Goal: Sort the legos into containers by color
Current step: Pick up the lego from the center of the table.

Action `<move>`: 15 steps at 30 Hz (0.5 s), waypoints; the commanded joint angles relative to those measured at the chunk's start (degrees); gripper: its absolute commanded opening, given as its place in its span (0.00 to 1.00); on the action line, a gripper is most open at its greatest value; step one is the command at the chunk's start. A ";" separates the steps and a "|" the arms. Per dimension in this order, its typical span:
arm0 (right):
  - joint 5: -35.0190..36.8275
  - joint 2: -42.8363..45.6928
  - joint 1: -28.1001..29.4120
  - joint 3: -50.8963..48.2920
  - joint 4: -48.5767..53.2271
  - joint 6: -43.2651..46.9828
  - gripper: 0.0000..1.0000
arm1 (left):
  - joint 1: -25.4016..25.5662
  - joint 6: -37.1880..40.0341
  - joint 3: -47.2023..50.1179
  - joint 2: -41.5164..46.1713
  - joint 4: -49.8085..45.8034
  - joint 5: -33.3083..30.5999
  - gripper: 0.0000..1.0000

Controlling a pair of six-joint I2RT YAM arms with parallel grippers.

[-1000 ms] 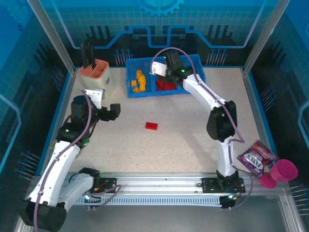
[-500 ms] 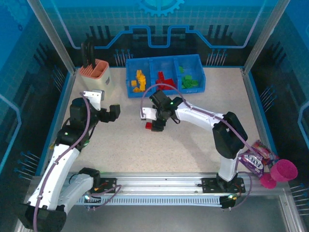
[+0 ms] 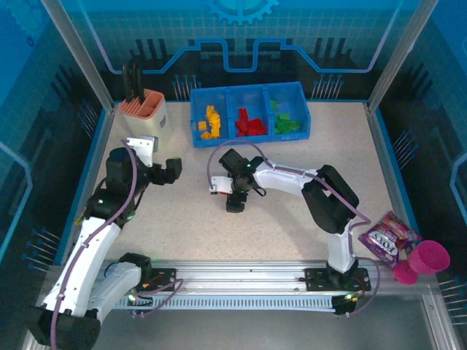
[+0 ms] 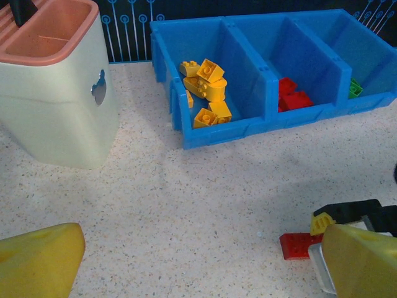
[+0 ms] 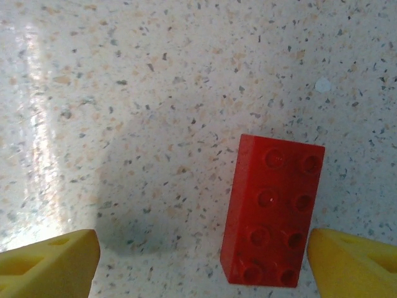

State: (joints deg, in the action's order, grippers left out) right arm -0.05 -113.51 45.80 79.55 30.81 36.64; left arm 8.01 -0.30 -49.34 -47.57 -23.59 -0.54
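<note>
Just inside the wide-spread right end effector (image 5: 201, 264) lies a red lego (image 5: 273, 211).

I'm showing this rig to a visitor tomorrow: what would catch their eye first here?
The lone red brick lies studs-up on the speckled table near its middle, with the right gripper open right above it. At the far edge the blue tray holds yellow-orange bricks, red bricks and green bricks in its left, middle and right compartments. The left gripper hangs open at the left, near the cream-and-salmon utensil holder.
</note>
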 commanded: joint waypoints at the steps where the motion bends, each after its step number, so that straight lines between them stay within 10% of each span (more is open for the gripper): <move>1: 0.76 -1.89 0.70 2.83 -0.16 -1.42 0.88 | -0.63 -0.80 0.77 0.02 1.60 0.53 0.99; 11: 2.43 -6.57 0.54 5.76 1.10 -1.50 0.80 | -0.63 -0.77 0.99 -0.01 1.65 0.44 0.99; 15: 1.93 -7.99 -0.20 7.31 2.53 -1.89 0.57 | -0.63 -0.74 1.00 -0.20 1.73 0.37 0.99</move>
State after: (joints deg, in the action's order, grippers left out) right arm 1.50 -119.33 45.76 84.97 31.70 35.29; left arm 8.01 -0.30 -49.34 -47.68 -23.59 -0.54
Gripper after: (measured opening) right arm 0.614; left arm 0.992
